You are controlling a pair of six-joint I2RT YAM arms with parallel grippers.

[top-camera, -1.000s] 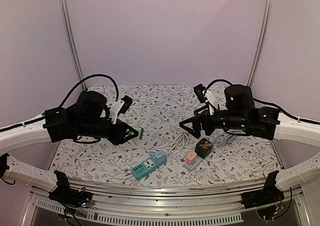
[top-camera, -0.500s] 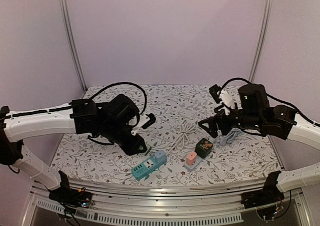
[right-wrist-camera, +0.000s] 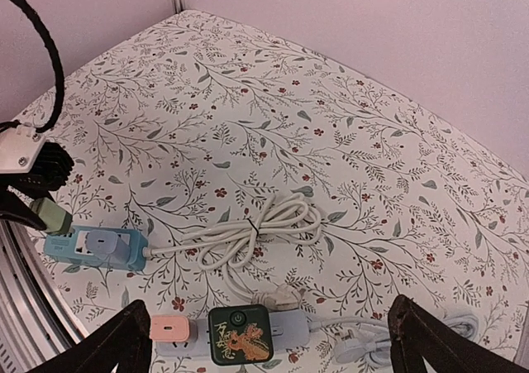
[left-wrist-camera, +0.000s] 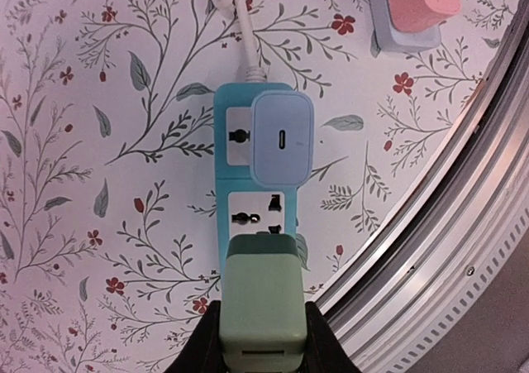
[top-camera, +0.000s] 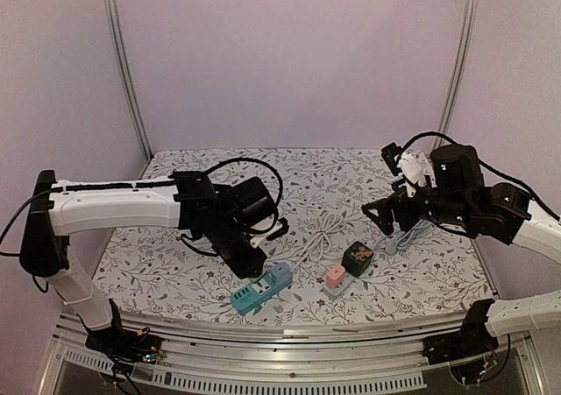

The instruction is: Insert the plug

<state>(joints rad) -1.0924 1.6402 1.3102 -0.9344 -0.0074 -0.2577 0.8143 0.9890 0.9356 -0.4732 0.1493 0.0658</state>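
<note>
Your left gripper (left-wrist-camera: 263,344) has swung over the strip (left-wrist-camera: 248,216), clamped on the plug (left-wrist-camera: 260,294) by its free socket. It looks light, rigid and slick: hold its flat sides. Right gripper (top-camera: 379,217) gapes empty.

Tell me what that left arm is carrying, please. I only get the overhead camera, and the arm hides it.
Observer: Its wrist camera shows the left gripper shut on a green plug, poised over one end of the teal power strip.
Operator: Is there any room on that strip?
Observer: Yes. One socket shows free, right next to a light blue charger that is already plugged in at the cord end.
Operator: And the other arm, is it holding something too?
Observer: No. The right gripper is open; in its own camera the fingers stand wide apart with nothing between them.
</note>
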